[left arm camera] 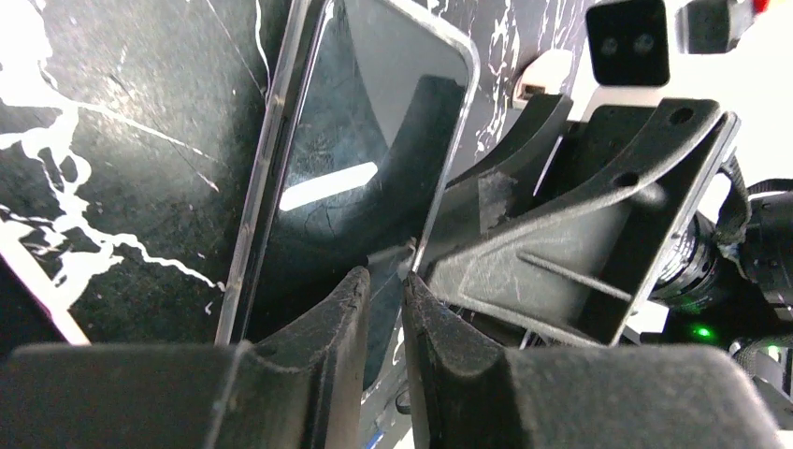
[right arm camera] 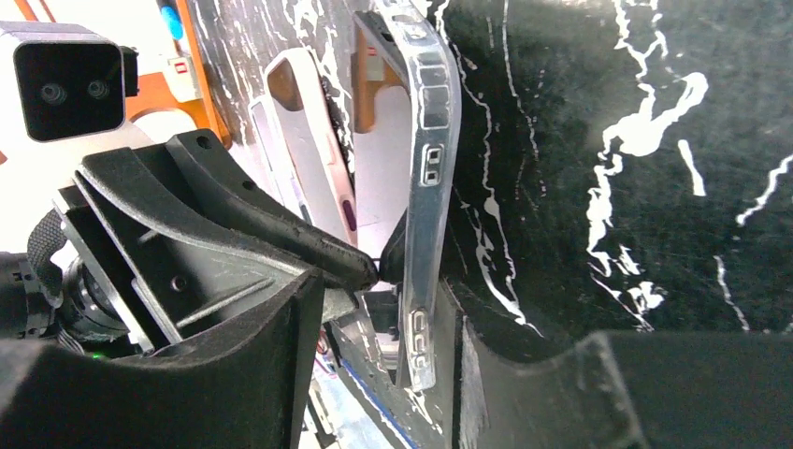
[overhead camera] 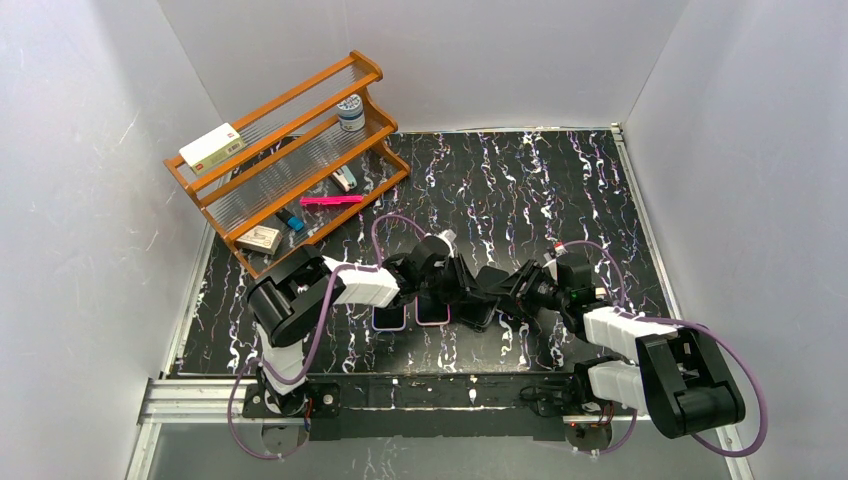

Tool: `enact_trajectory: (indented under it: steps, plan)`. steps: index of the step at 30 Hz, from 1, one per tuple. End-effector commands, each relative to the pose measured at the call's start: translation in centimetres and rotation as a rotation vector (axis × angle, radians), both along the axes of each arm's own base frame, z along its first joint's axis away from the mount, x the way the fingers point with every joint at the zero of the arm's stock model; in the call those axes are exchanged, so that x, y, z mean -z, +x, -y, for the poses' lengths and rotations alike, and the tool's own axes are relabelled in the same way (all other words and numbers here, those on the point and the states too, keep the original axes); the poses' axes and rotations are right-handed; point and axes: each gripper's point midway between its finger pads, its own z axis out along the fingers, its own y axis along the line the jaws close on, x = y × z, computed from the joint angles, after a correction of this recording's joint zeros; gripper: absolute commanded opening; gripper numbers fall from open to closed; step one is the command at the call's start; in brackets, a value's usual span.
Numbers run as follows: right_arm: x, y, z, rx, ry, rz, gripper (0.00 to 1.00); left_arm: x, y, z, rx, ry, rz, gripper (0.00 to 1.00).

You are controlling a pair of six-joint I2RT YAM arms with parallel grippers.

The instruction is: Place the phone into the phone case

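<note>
Black fingers of the left claw (left arm camera: 383,285) fill the bottom of the left wrist view, nearly closed and pinching the thin rim of the clear phone case (left arm camera: 355,159) at one long side. That case lies nearly flat at the middle of the desk (overhead camera: 520,180), with its long axis running roughly away from the arm bases. A dark glossy face fills its frame; I cannot tell whether that is a phone or the bare back.

From the opposite side the right claw (right arm camera: 388,318) straddles the case half-spread. Its outer finger lies against the case's outside, its inner finger stands apart, and it grips nothing.

Just left of the case, a pink-edged phone (overhead camera: 432,312) and a lilac-edged phone (overhead camera: 388,318) lie flat, side by side. At the far left corner a wooden rack (overhead camera: 290,150) carries a white box (overhead camera: 211,146), a tin (overhead camera: 350,112) and a pink pen (overhead camera: 330,200).
</note>
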Motion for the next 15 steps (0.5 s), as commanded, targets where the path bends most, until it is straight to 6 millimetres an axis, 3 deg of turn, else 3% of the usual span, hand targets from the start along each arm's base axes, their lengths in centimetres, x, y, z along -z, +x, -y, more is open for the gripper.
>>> enact_trajectory:
  steps: [1,5,9,15]
  plan:
    - [-1.9,1.5,-0.4,-0.012,-0.006,0.08,0.51,1.9,-2.1,-0.7,0.053,0.051,-0.067,0.2]
    - [-1.4,1.5,-0.4,-0.015,-0.006,0.074,0.39,1.7,-2.2,-0.6,0.056,0.048,-0.061,0.2]
    - [-1.4,1.6,-0.6,-0.036,-0.009,0.098,0.17,0.4,-2.1,-0.8,0.08,0.053,-0.022,0.23]
    - [-3.6,2.3,-0.9,-0.074,-0.012,0.184,0.01,-4.7,0.5,-2.5,0.098,0.13,0.134,0.41]
